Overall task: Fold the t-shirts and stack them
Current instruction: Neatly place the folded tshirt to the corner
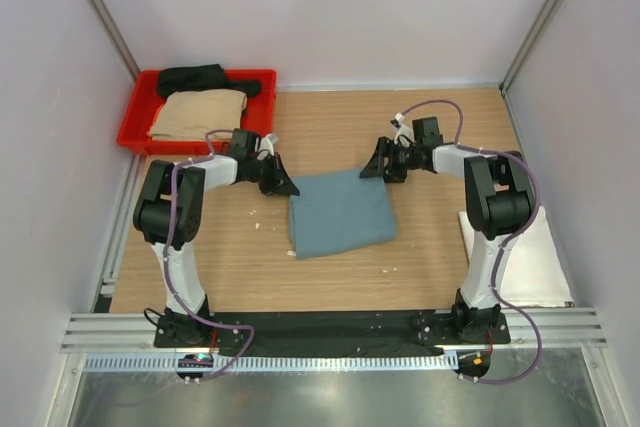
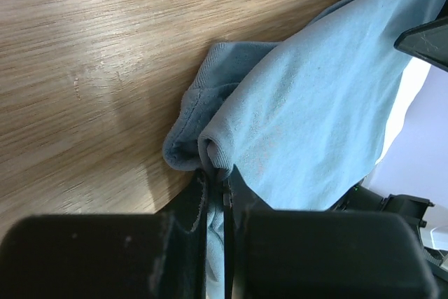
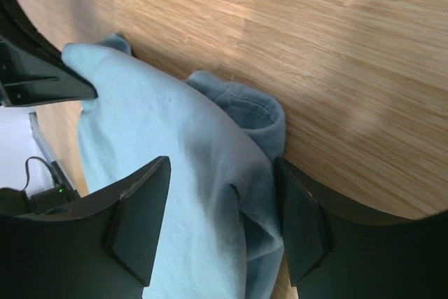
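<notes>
The teal-blue t-shirt [image 1: 340, 212] lies mid-bench [image 1: 330, 127], roughly folded but not yet stacked; the left hand [image 1: 278, 185] is clenched on its far-left corner; the right hand [image 1: 375, 169] straddles its far-right corner, jaws apart; the tan t-shirt [image 1: 198, 115] and black t-shirt [image 1: 193, 78] sit folded beyond it to the left; the white t-shirt [image 1: 545, 257] lies to its right.

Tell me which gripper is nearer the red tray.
Left. The left gripper pinches the teal t-shirt at its far left corner, close to the red tray. The right gripper straddles the shirt's far right corner, much farther from the tray.
</notes>
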Available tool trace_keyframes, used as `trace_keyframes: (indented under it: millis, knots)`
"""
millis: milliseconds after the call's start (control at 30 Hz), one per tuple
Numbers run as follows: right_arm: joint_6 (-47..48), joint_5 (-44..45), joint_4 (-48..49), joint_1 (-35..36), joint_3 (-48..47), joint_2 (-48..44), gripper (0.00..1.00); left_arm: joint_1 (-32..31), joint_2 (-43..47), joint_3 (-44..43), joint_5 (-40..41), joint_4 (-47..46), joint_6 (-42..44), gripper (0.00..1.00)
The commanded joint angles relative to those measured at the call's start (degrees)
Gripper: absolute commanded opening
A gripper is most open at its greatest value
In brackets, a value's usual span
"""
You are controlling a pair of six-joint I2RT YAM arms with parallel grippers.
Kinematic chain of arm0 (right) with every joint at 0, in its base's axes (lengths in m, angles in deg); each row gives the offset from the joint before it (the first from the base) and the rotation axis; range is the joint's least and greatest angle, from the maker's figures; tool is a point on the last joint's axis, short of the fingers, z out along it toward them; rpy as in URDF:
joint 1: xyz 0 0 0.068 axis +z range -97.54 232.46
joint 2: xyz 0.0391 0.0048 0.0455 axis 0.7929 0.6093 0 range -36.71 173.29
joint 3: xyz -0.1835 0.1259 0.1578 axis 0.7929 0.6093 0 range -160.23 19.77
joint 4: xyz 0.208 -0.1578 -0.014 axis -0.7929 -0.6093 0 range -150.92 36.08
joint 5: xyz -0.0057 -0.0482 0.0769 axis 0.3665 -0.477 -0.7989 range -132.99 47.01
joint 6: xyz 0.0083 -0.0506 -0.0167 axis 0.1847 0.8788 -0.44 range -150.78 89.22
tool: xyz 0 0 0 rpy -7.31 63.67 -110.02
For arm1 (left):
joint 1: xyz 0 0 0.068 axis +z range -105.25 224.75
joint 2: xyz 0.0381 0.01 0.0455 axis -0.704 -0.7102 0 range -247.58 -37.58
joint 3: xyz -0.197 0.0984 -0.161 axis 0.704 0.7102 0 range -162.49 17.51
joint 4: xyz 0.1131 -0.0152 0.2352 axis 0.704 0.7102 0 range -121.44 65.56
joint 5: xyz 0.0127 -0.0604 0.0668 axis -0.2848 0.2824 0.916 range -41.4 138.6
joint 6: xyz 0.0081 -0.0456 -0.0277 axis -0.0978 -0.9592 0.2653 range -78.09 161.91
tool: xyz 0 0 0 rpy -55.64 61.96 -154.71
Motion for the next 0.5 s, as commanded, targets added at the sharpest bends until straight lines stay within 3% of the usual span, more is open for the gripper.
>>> trace_keyframes:
  millis: [0, 67, 167, 467]
  knots:
    - [0.7, -4.1, 2.3, 0.5, -0.1, 2.1, 0.67, 0.3, -0.4, -2.4, -1.9, -1.1, 1.4, 0.0]
    - [0.1, -4.5, 2.5, 0.7, -0.5, 3.8, 0.66, 0.3, -0.5, -2.3, -2.0, -1.1, 1.4, 0.0]
    - [-0.7, -6.1, 3.5, 1.0, -0.9, 5.2, 0.56, 0.3, -0.7, -2.5, -2.1, -1.0, 1.4, 0.0]
    - [-1.7, -7.8, 5.9, 1.6, 0.6, 4.0, 0.07, 0.3, -1.0, -3.5, -1.7, -0.4, 1.5, 0.0]
